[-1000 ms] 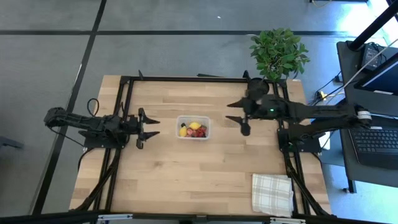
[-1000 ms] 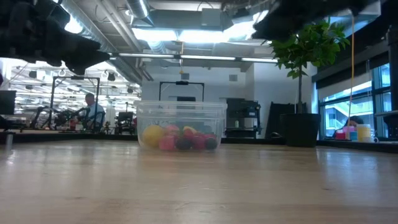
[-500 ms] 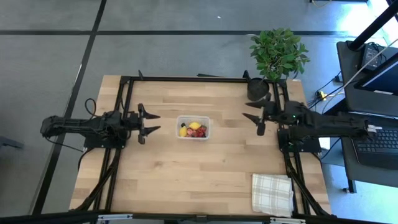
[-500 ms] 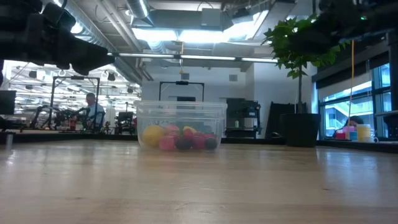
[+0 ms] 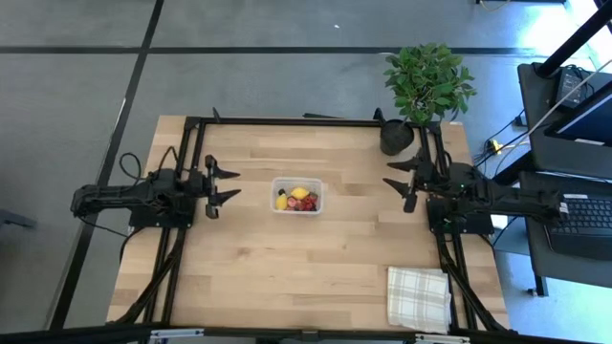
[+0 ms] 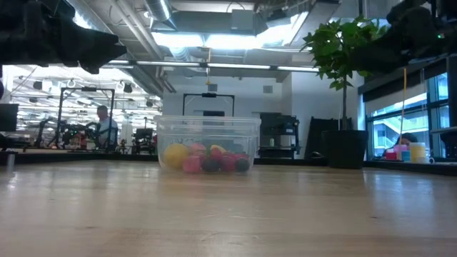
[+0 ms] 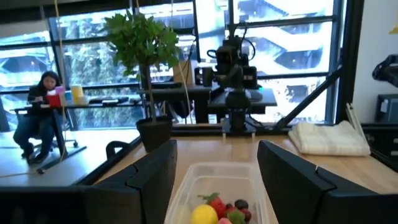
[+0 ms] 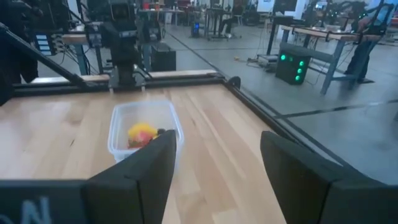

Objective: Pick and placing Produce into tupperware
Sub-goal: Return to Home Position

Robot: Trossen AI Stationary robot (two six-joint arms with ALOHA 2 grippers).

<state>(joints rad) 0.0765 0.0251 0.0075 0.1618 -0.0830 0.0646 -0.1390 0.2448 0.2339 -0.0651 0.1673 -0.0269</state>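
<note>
High view looks down on a wooden desk (image 5: pixel 287 268) with a clear tub (image 5: pixel 296 196) standing near its middle, a little toward the far side. Fruit pieces (image 5: pixel 298 199) lie inside the tub: two yellow ones, several red ones and a few dark ones. The left end effector (image 5: pixel 235 183) hangs over the desk's left side, well apart from the tub, its two fingers spread wide and holding nothing. The right end effector (image 5: pixel 387 174) hangs over the right side, also well apart from the tub, its fingers likewise wide open and empty. Both point toward the tub. A potted plant (image 5: pixel 427 81) stands at the far right corner, and a checked cloth (image 5: pixel 418 298) lies at the near right corner. Low view shows a person (image 6: pixel 106 128) in the room beyond, on the left.
</note>
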